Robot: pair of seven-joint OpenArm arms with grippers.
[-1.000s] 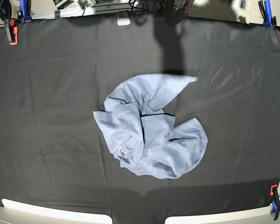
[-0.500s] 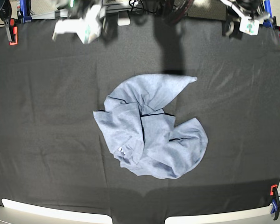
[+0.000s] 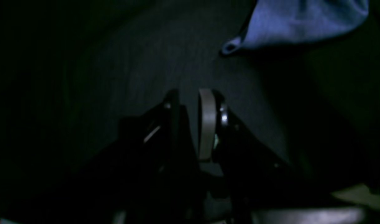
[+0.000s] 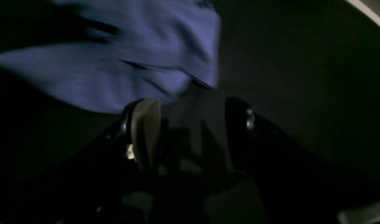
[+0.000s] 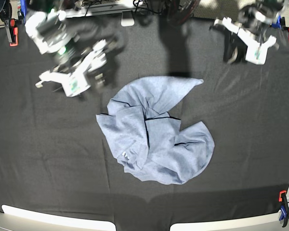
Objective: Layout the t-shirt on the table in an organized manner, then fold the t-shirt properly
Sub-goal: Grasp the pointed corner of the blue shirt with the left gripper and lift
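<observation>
On the base view you have the table [image 5: 33,159], draped in black cloth, with the t-shirt [image 5: 156,134] lying crumpled near its middle. One pointed corner of the shirt reaches toward the far right; a small white tag [image 5: 125,155] shows near its lower left fold. Red and blue clamps [image 5: 12,31] sit at the far corners, another at the near right edge. Your right gripper [image 5: 79,77] hangs over the cloth on this view's left, just beside the shirt's upper left edge and apart from it; it is blurred, so you cannot read its fingers from here. Your left gripper [image 5: 243,45] hangs at the far right, well apart from the shirt, with nothing in it.

Through the left wrist view, which is very dark, you see the left gripper [image 3: 190,124] over bare black cloth. Its two fingers stand close, with a narrow gap between them and nothing in that gap. The shirt's pointed corner [image 3: 301,21] lies ahead to the upper right, not touching the fingers.

Through the right wrist view, also dark and smeared, you see the right gripper [image 4: 190,133] with its fingers spread wide apart. One pale pad [image 4: 144,130] shows on the left side. The shirt [image 4: 130,62] fills the upper left, just beyond the fingertips; nothing sits between the fingers. Whether the tips touch the fabric you cannot tell.
</observation>
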